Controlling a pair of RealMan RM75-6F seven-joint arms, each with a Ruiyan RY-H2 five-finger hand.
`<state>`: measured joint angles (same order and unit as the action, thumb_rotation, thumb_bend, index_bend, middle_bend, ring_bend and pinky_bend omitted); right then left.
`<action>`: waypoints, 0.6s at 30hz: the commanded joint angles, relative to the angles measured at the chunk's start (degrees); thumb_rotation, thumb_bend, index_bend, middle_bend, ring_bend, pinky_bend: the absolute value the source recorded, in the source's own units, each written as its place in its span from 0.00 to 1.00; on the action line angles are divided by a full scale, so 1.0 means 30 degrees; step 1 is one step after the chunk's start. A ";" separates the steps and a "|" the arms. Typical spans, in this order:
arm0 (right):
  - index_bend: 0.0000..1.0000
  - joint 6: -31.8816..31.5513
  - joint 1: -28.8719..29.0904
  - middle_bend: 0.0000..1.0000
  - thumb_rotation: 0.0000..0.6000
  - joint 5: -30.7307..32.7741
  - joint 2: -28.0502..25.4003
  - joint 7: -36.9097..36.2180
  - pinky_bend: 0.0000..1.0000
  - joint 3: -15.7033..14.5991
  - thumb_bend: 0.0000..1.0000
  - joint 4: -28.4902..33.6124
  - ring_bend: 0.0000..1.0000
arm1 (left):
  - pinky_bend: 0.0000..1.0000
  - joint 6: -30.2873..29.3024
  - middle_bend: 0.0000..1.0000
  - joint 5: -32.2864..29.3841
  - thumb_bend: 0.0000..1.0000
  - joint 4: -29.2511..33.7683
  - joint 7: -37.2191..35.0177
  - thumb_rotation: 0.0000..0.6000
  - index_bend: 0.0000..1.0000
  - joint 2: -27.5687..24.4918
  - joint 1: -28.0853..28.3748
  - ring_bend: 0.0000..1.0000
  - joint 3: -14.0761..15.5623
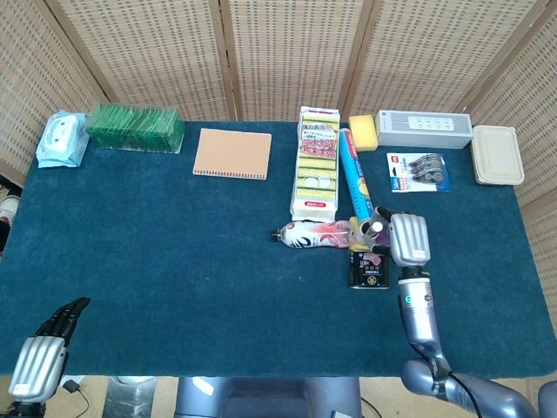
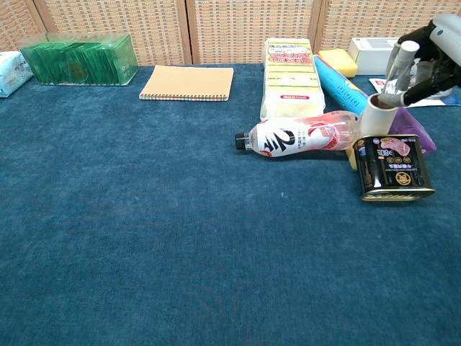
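Blue cloth: covers the table (image 1: 174, 287), all items sit on it.
Right hand: (image 2: 432, 61) over the right half of the table, toward the middle; fingers (image 2: 409, 52) curl down at the rim of a white cup (image 2: 377, 115); whether they pinch the cup or only touch it, cannot tell. In head view the hand (image 1: 409, 239) sits just right of the cup (image 1: 374, 231).
Cup: upright, just behind a black can (image 2: 392, 167), touching or nearly touching the base end of a bottle (image 2: 299, 137).
Bottle: lies on its side, black cap pointing left, pink and white label up.
Can: upright, nearest to the front edge of this cluster; just right of the bottle.
Purple thing: (image 2: 412, 130) lies under the right hand, partly hidden; kind unclear.
Left hand: (image 1: 39, 357) at the front left corner, over the table just inside its front edge; fingers slightly spread, holds nothing.
Back edge, left to right: wipes pack (image 1: 63, 139), green box (image 1: 135, 128), tan notebook (image 1: 231, 153), sponge pack (image 1: 317, 165), blue roll (image 1: 354, 178), yellow sponge (image 1: 363, 132), grey speaker (image 1: 424, 129), blister pack (image 1: 419, 171), beige lidded box (image 1: 497, 155) at the back right corner.
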<state>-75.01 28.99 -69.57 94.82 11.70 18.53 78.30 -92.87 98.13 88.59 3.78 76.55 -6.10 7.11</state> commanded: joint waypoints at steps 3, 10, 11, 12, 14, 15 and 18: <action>0.59 0.0001 0.0159 0.67 1.00 0.0037 0.0064 0.0257 0.61 0.0075 0.29 -0.0039 0.72 | 0.30 0.0019 0.14 -0.0003 0.20 0.0016 0.0016 1.00 0.08 -0.0012 0.0002 0.15 0.0008; 0.60 -0.0108 0.0344 0.69 1.00 0.0045 0.0136 0.0587 0.63 0.0170 0.29 -0.0085 0.75 | 0.30 -0.0023 0.14 -0.0024 0.20 -0.0039 -0.0018 1.00 0.07 -0.0012 -0.0029 0.15 0.0003; 0.61 -0.0164 0.0353 0.69 1.00 0.0025 0.0163 0.0634 0.64 0.0166 0.29 -0.0107 0.75 | 0.30 -0.0044 0.14 -0.0025 0.20 -0.0054 -0.0035 1.00 0.07 -0.0018 -0.0041 0.15 0.0004; 0.61 -0.0203 0.0354 0.70 1.00 0.0022 0.0183 0.0648 0.64 0.0167 0.29 -0.0109 0.75 | 0.30 -0.0059 0.14 -0.0024 0.20 -0.0069 -0.0054 1.00 0.07 -0.0025 -0.0048 0.15 0.0006; 0.61 -0.0261 0.0374 0.70 1.00 -0.0006 0.0190 0.0691 0.64 0.0167 0.29 -0.0069 0.75 | 0.30 -0.0105 0.14 -0.0043 0.20 -0.0117 -0.0119 1.00 0.07 -0.0033 -0.0072 0.15 -0.0005; 0.61 -0.0291 0.0384 0.70 1.00 -0.0019 0.0186 0.0720 0.65 0.0173 0.29 -0.0055 0.76 | 0.30 -0.0115 0.14 -0.0054 0.20 -0.0142 -0.0149 1.00 0.07 -0.0028 -0.0083 0.15 -0.0004; 0.61 -0.0370 0.0403 0.70 1.00 -0.0063 0.0138 0.0783 0.65 0.0189 0.29 0.0039 0.76 | 0.30 -0.0107 0.14 -0.0048 0.20 -0.0198 -0.0222 1.00 0.08 -0.0013 -0.0092 0.15 0.0019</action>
<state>-76.09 30.18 -69.74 95.25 14.03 19.08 78.40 -93.20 97.98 88.01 3.12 76.51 -6.38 7.17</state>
